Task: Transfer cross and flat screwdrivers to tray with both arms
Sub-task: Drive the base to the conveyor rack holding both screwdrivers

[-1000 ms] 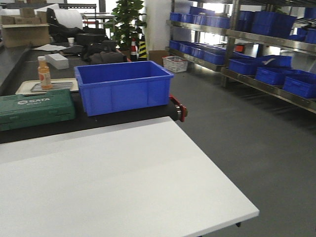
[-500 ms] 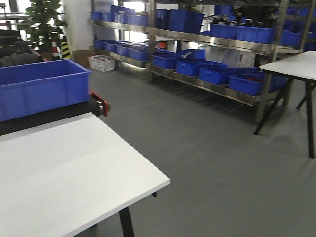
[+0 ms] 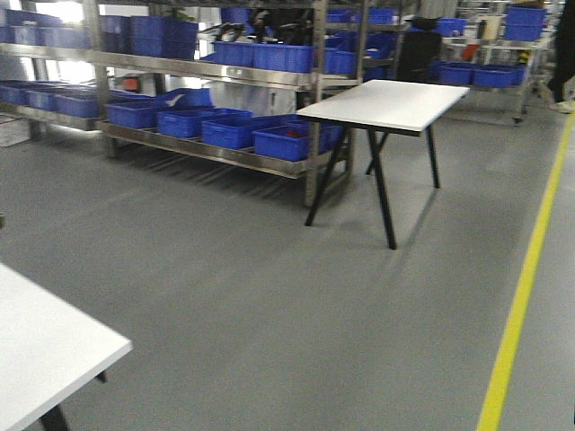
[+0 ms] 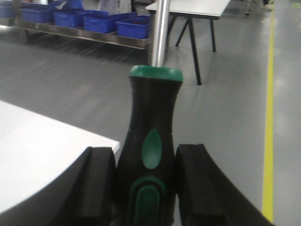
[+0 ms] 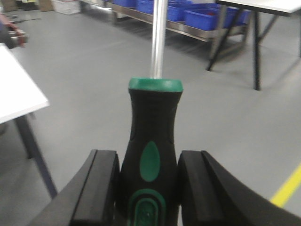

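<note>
In the front view, one corner of a white tabletop [image 3: 45,346] sits near left. Beyond it a metal shelf rack [image 3: 310,85] runs along the far left, carrying several blue crates [image 3: 229,130], too many and too overlapped to count surely. Right of the rack stands one white table [image 3: 382,101] on black legs, and one yellow floor line [image 3: 526,296] runs down the right side.

There are two screwdrivers, one in each of the two grippers. The left gripper [image 4: 146,160] is clamped on the left-hand screwdriver [image 4: 155,108]: both black fingers [image 4: 99,181] press the sides of the black handle, whose green cap faces away. Its steel shaft runs straight up out of the picture, so the tip type cannot be told. The white tabletop lies below and to its left.

The right gripper [image 5: 148,165] grips the right-hand screwdriver [image 5: 154,113] the same way, one finger [image 5: 101,186] on each side of the handle, with the shaft leaving the top edge and the tip hidden. It is held over grey floor, right of the tabletop corner.
</note>
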